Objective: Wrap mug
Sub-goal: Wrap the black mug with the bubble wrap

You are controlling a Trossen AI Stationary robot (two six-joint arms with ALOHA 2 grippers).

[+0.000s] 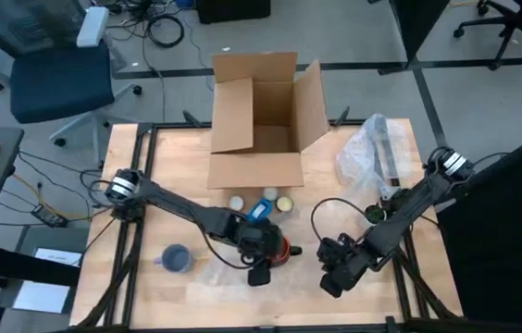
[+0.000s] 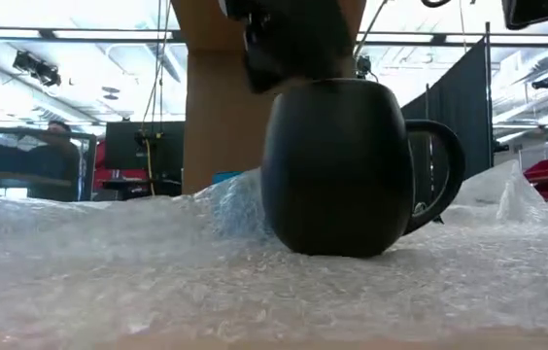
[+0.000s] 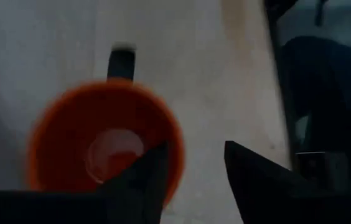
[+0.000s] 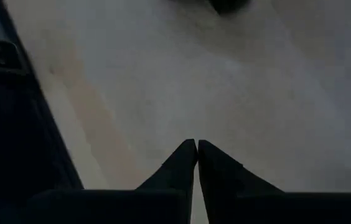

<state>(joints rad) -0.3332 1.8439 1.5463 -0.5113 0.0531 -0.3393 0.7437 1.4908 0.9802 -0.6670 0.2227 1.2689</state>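
A black mug point(image 2: 337, 165) with an orange inside point(image 3: 101, 137) stands upright on a sheet of bubble wrap point(image 2: 157, 253) near the table's front middle, its handle point(image 2: 439, 175) off to one side. My left gripper point(image 3: 194, 149) is open above it, pointing down. One finger point(image 3: 154, 174) is over the inside of the rim and the other point(image 3: 250, 180) is outside the wall. To the right of the mug, my right gripper point(image 4: 195, 146) is shut, its tips pointing down over the wrap point(image 4: 244, 81). My left gripper stands astride the mug's rim point(image 3: 177, 155) on the near side, coming from above; whether either finger touches the wall I cannot tell. My right gripper's shut tips are well above the bubble wrap.
An open cardboard box point(image 1: 261, 120) stands at the table's far middle, with a few small items point(image 1: 266, 202) in front of it. A crumpled clear plastic bag point(image 1: 372, 153) lies at the far right. A blue mug point(image 1: 176, 257) sits at the front left.
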